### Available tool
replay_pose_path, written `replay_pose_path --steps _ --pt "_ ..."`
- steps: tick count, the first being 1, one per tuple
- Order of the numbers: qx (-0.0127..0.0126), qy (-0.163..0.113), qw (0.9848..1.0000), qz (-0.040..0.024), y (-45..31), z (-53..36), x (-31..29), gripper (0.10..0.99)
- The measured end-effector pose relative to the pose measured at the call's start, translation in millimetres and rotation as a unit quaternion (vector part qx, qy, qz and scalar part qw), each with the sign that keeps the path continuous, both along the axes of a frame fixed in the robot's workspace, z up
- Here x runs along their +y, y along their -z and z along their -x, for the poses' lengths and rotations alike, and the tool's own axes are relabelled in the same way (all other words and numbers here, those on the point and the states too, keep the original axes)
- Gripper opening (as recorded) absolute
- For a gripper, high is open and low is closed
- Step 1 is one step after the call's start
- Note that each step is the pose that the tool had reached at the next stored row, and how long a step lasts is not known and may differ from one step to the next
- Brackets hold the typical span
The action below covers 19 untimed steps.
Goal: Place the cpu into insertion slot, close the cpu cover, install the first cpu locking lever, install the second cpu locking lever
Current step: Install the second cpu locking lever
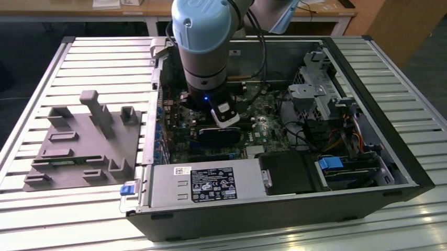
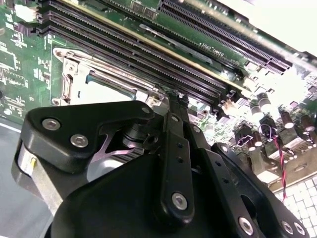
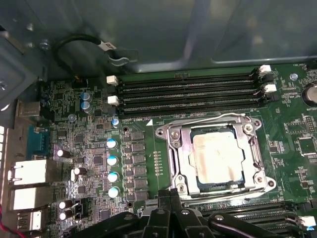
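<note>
One arm plunges upright — gripper (image 3: pixel 171 196) just beside cpu cover (image 3: pixel 214 130).

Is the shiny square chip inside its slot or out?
In. The cpu lies flat in the insertion slot, with the cpu cover framing it, in the first wrist view.

The cpu (image 3: pixel 218 157), a flat square chip with a dull pale metal top, lies flat inside the insertion slot (image 3: pixel 174 159) on the green motherboard. The cpu cover (image 3: pixel 255 151), a thin silvery frame, lies down around the chip, and the chip's top shows through its square window. In the second wrist view the cpu cover (image 2: pixel 106 79) shows beside the long black memory slots.
</note>
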<state>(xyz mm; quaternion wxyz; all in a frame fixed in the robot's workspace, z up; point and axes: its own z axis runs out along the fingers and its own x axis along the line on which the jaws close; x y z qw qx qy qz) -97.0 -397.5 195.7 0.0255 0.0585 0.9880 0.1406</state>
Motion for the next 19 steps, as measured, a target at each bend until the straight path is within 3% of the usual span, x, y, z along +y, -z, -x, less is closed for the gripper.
replay_pose_path --steps 9,19 --pt "-0.0001 0.000 0.9999 -0.0113 0.2 0.1 0.8 0.102" --pt "0.0000 -0.001 0.9999 -0.0122 4.2 0.1 0.8 0.102"
